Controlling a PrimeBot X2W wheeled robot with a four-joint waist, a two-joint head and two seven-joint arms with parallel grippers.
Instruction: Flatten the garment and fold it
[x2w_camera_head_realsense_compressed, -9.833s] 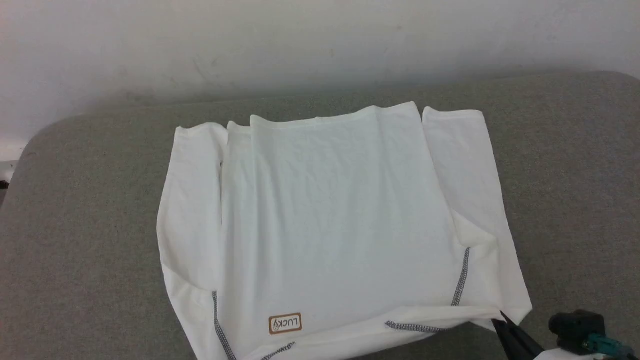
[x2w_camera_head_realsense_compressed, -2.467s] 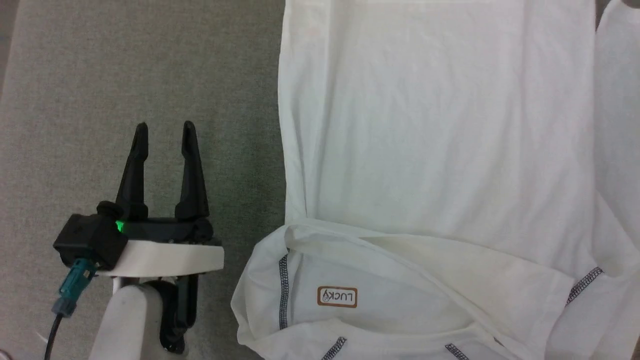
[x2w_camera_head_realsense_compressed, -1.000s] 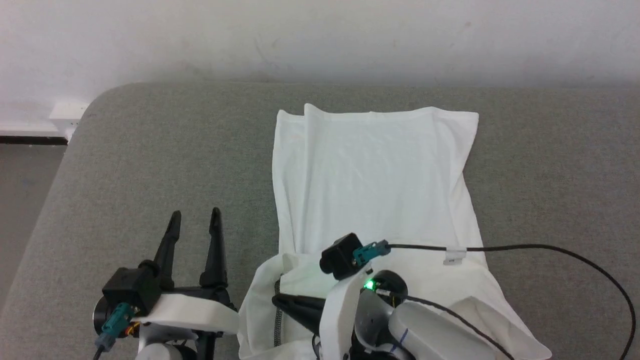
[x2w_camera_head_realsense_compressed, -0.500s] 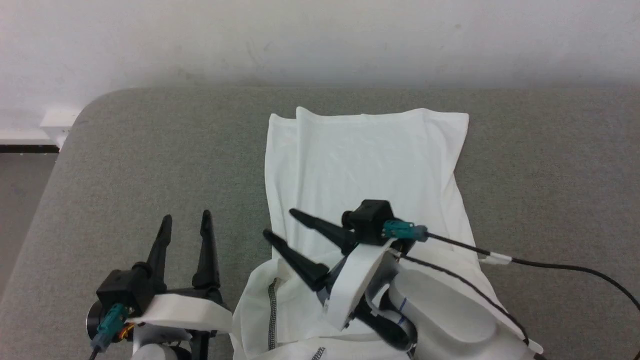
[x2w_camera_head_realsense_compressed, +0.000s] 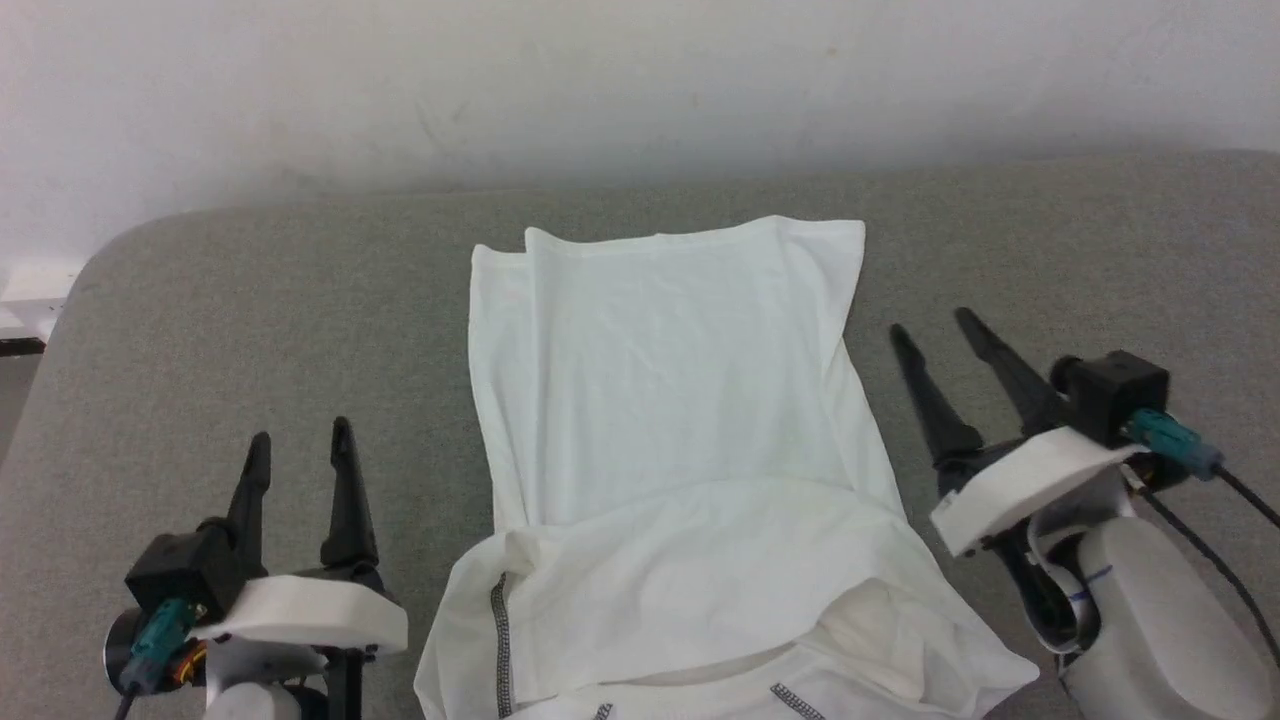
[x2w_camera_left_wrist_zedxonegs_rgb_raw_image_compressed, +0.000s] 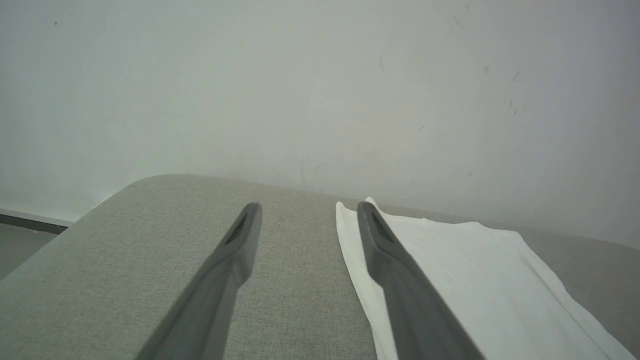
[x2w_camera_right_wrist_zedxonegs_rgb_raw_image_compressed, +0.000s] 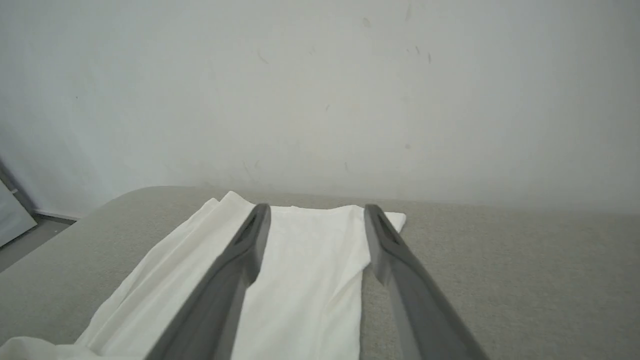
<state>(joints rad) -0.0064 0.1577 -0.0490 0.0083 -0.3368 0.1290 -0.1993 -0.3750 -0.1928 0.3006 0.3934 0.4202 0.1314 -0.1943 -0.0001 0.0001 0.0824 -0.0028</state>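
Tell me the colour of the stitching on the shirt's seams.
Dark grey stitching on a white shirt; head view shows it best.

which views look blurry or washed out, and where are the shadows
Head view: even light, shirt nearly washed out, soft shadow under the wall. Left wrist view: left end effector blurs near the lens. Right wrist view: right end effector likewise.

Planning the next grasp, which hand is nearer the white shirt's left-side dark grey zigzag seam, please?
Left: left hand beside the seam; right hand across the shirt, opposite side.
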